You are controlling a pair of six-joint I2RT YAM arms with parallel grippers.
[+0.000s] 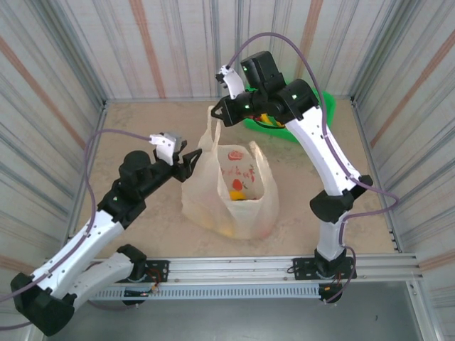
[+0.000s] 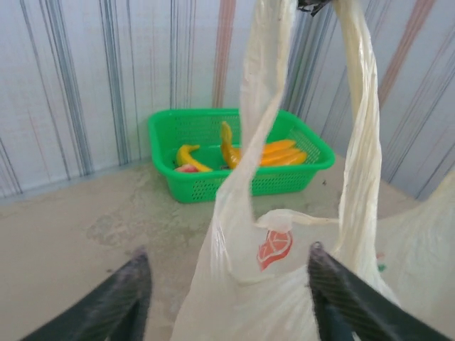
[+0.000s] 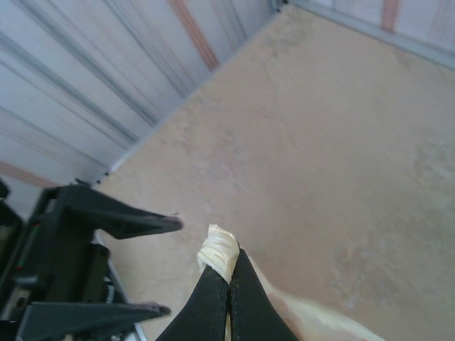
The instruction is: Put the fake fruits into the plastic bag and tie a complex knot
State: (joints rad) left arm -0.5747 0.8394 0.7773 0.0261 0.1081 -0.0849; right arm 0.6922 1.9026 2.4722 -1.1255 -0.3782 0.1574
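Upper centre: the right pincer (image 1: 217,114) clamps shut on a handle (image 3: 219,249), holding the plastic bag (image 1: 249,213) upright at frame centre with the fake fruits (image 1: 237,190) inside. The left pincer (image 1: 193,162) stands open alongside, apparently to take the strip

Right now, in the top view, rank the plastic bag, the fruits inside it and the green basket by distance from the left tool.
1. plastic bag: its side sits right beside the left tool.
2. fake fruits: inside the bag, further right.
3. green basket: far right corner.
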